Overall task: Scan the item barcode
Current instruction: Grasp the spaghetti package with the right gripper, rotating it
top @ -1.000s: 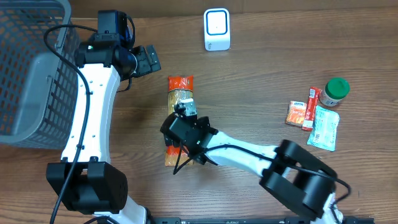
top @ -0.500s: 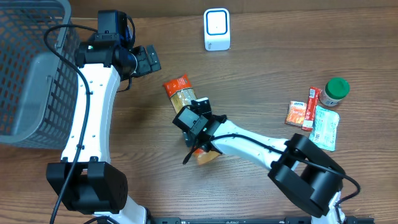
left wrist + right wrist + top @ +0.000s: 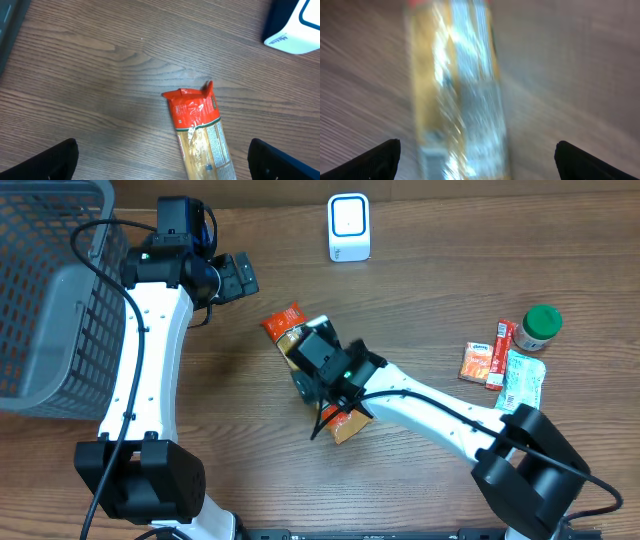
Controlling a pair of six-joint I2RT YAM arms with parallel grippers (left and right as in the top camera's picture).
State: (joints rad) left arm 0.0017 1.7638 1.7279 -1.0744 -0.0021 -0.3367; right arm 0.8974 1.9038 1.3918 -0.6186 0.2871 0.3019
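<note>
Wooden table (image 3: pixel 450 280): packet (image 3: pixel 283 322) lies mid-table, short of the scanner (image 3: pixel 349 227).
Change: we see it slanted now (straight a second ago), our right gripper (image 3: pixel 312 370) over it.
Right gripper: jaws wide, straddling, gripping nothing.
Left gripper (image 3: pixel 240 277): open, idle.
Meaning: we judge scanning not begun.
</note>
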